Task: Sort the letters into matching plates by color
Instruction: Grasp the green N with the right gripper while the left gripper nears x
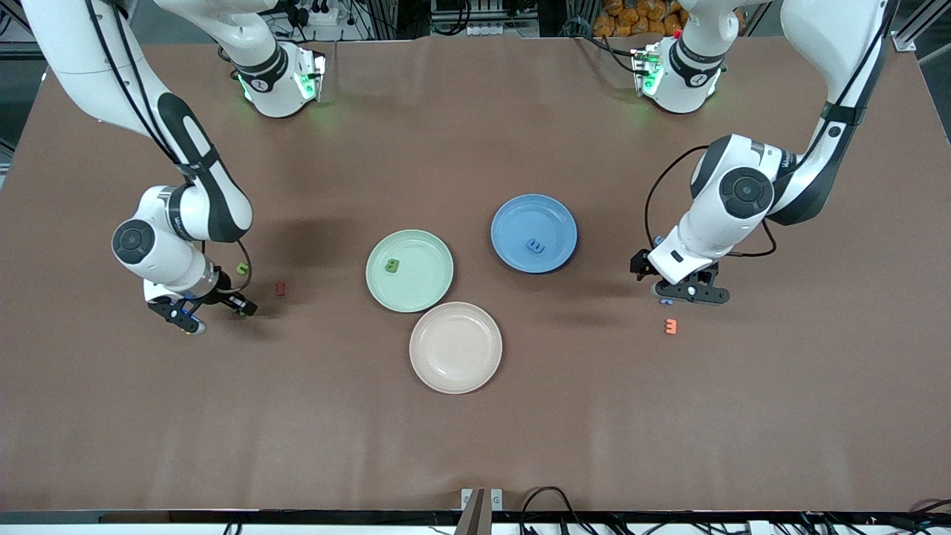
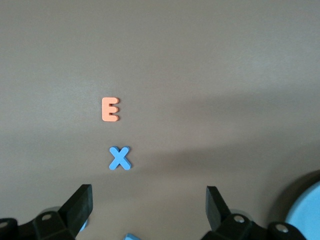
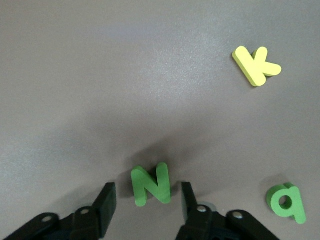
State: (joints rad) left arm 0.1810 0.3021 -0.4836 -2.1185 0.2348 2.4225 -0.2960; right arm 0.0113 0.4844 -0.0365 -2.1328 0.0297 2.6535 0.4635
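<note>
The pale green plate point(image 1: 427, 293) holds one green letter point(image 1: 391, 264). The blue plate point(image 1: 553, 215) holds one blue letter point(image 1: 533, 244). My right gripper point(image 1: 204, 308) is open and low over the table toward the right arm's end. In the right wrist view, its fingers point(image 3: 106, 202) stand on either side of a green N point(image 3: 151, 185), not touching it. A green q point(image 3: 286, 201) lies beside it. My left gripper point(image 1: 672, 286) is open and empty point(image 2: 148, 205), well above the table toward the left arm's end. A blue X point(image 2: 119, 158) lies just ahead of it, and another blue piece point(image 2: 131, 236) shows partly.
A beige-pink plate point(image 1: 455, 347) sits nearer the front camera than the two other plates. An orange E point(image 1: 671, 325) lies by the blue X point(image 2: 110, 109). A yellow K point(image 3: 256, 65) and a dark red letter point(image 1: 280, 289) lie near my right gripper.
</note>
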